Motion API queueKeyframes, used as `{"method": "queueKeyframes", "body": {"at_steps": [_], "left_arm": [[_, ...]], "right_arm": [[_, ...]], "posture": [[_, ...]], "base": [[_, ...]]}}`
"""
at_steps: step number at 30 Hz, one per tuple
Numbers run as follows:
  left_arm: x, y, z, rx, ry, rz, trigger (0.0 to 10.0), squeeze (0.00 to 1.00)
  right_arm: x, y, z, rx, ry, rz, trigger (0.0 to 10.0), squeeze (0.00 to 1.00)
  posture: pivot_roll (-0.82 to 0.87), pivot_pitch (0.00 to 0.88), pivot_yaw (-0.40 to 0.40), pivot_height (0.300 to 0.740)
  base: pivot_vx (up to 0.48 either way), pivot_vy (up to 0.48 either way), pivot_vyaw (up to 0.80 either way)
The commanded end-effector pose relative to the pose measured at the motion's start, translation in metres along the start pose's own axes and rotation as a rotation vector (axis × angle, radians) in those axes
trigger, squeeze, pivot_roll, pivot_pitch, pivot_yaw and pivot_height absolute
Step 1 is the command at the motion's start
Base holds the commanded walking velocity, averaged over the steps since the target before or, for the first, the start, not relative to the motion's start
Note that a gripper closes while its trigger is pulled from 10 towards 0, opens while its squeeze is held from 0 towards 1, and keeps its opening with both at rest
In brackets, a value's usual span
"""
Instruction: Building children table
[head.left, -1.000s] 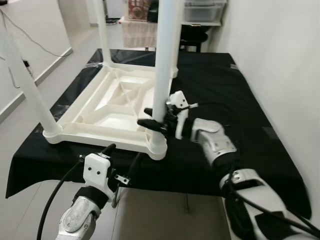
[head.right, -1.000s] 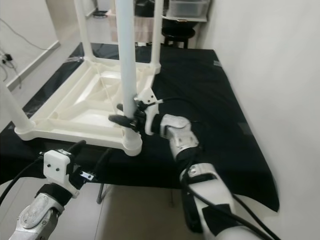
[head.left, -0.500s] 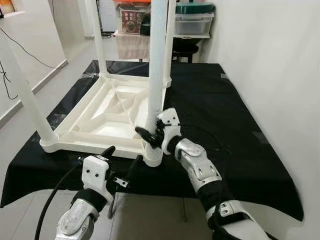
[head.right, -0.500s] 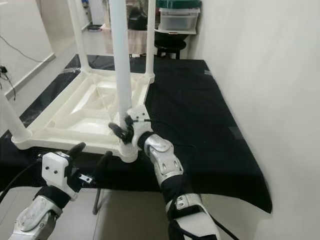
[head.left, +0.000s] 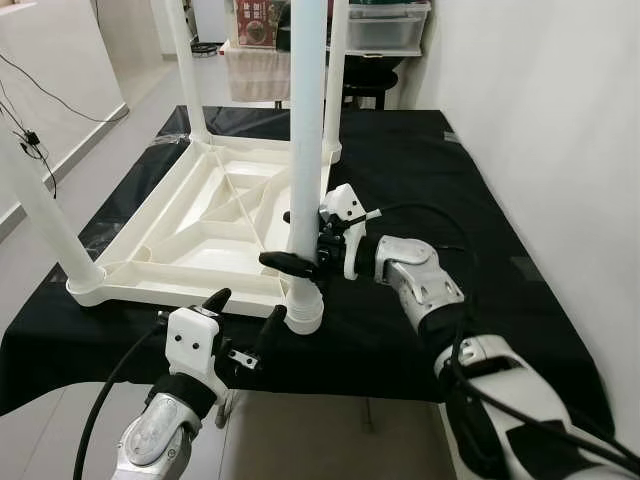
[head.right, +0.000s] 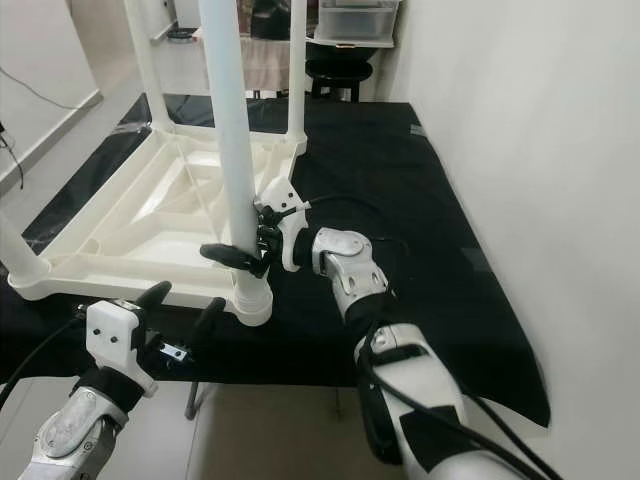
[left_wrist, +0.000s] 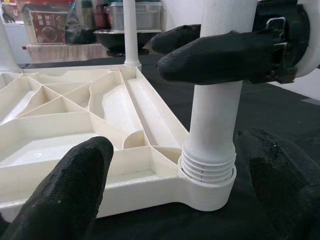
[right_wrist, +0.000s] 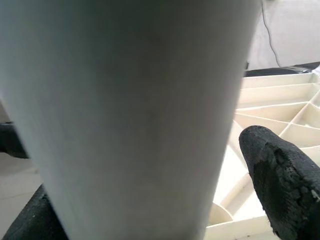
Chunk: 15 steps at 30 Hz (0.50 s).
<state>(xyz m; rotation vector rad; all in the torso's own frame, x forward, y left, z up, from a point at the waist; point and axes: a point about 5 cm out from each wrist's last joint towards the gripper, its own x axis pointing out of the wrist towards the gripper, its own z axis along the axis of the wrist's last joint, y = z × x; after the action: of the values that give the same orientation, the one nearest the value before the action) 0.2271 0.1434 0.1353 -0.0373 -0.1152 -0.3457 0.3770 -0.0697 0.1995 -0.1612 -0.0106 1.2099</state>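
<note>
The upturned white tabletop (head.left: 210, 225) is laid on the black-draped surface (head.left: 440, 190), so its leg sockets face up. The near-corner leg (head.left: 303, 150) has the right gripper's open fingers around it, low down, presumably for seating its thread. The left gripper (head.left: 243, 318) is held wide-jawed just before the socket

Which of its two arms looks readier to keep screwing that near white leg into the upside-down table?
The right. Its gripper already stands open around the near leg just above the socket, while the left gripper hangs open below the table's edge, touching nothing.
</note>
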Motion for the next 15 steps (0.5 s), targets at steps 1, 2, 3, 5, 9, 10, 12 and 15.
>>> {"method": "queueKeyframes", "body": {"at_steps": [1, 2, 3, 5, 9, 10, 12, 15], "left_arm": [[-0.002, 0.000, -0.005, 0.004, 0.020, 0.001, 10.0, 0.00], [-0.002, 0.000, -0.005, 0.004, 0.021, 0.002, 10.0, 0.00], [-0.002, 0.000, -0.005, 0.003, 0.021, 0.002, 10.0, 0.00], [-0.002, 0.000, -0.005, 0.003, 0.021, 0.001, 10.0, 0.00], [-0.002, 0.000, -0.005, 0.004, 0.021, 0.002, 10.0, 0.00], [-0.002, 0.000, -0.005, 0.004, 0.021, 0.002, 10.0, 0.00], [-0.002, 0.000, -0.005, 0.004, 0.021, 0.002, 10.0, 0.00], [-0.003, -0.001, -0.005, 0.001, 0.021, -0.001, 10.0, 0.00]], "right_arm": [[0.001, 0.002, 0.002, 0.005, 0.004, 0.073, 10.0, 0.00], [0.000, 0.002, 0.003, 0.016, 0.009, 0.110, 6.5, 0.00], [-0.001, 0.003, 0.003, 0.024, 0.012, 0.134, 6.5, 0.00], [-0.002, 0.002, 0.003, 0.030, 0.013, 0.143, 0.0, 0.00], [-0.003, 0.003, 0.000, 0.024, 0.017, 0.151, 0.0, 0.00], [-0.003, 0.003, 0.000, 0.024, 0.017, 0.151, 0.0, 0.00], [-0.004, 0.002, -0.002, 0.022, 0.017, 0.148, 0.0, 0.00], [-0.012, -0.002, -0.007, 0.013, -0.015, 0.066, 0.0, 0.00]], "posture": [[0.04, 0.039, -0.056, 0.740], [0.04, 0.039, -0.056, 0.740], [0.04, 0.039, -0.056, 0.740], [0.04, 0.039, -0.058, 0.740], [0.04, 0.040, -0.053, 0.740], [0.04, 0.040, -0.053, 0.740], [0.04, 0.040, -0.052, 0.740], [0.03, 0.043, -0.049, 0.740]], "base": [[0.000, 0.000, 0.00], [0.000, 0.000, 0.00], [0.000, 0.000, 0.00], [0.000, 0.000, 0.00], [0.000, 0.000, 0.00], [0.000, 0.000, 0.00], [0.000, 0.000, 0.00], [0.000, 0.000, 0.00]]}}
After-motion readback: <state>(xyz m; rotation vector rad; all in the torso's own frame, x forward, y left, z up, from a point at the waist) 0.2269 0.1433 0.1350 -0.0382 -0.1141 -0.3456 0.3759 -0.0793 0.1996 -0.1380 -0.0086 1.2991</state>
